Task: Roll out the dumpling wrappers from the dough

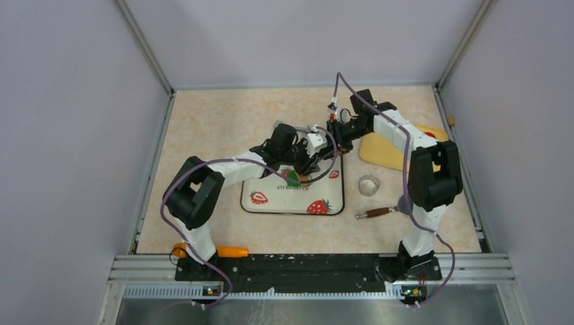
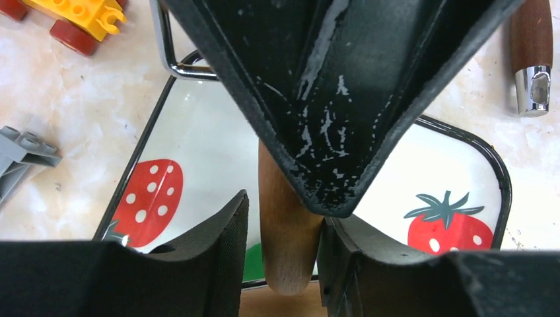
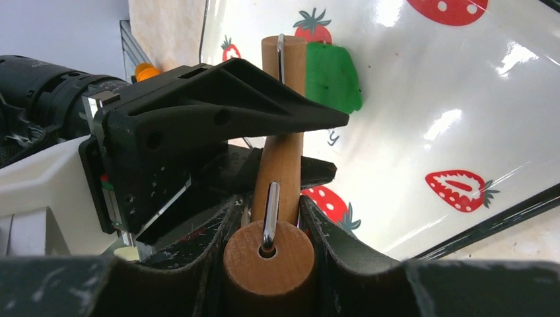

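One strawberry mat (image 1: 291, 201) lies centre frame as your rolling surface. Above it, the right gripper (image 3: 269, 218) clamps the rolling pin (image 3: 282, 152) by its end. The left gripper (image 2: 284, 218) straddles it half-open, apparently steadying. The dough (image 3: 333, 76) sits upper centre, beside the tip.

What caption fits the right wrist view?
Right gripper clamps wooden roller, far end by green dough on strawberry mat; left gripper straddles it.

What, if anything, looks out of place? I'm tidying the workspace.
A yellow wheeled toy block and a grey block lie beside the strawberry mat; neither seems to belong with rolling the dough.
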You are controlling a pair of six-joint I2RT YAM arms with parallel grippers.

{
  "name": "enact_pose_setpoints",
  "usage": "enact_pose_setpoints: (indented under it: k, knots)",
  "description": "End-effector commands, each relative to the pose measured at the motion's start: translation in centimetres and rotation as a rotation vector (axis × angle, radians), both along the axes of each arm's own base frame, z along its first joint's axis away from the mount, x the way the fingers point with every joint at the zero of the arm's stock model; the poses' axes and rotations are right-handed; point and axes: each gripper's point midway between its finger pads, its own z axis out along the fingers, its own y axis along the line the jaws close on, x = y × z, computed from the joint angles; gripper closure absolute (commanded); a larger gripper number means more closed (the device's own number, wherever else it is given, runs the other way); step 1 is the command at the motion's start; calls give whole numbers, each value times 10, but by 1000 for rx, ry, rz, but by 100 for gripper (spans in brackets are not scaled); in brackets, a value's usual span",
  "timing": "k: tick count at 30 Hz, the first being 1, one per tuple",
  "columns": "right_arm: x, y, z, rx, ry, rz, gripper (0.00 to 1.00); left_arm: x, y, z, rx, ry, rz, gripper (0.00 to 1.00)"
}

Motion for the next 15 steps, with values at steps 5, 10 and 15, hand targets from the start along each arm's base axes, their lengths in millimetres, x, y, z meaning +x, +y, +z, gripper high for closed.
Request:
enact_pose_setpoints:
  k: [5,10,15]
  knots:
    - [-5,-2,36,30,-83,14,100,0,7,31,-49,-88,-56,63]
    - [-8,0,35,48,-72,19,96,3,-3,35,-62,-90,-99,95]
    - [-8,8,33,100,-16,-11,54,0,-9,38,-82,-74,-110,100]
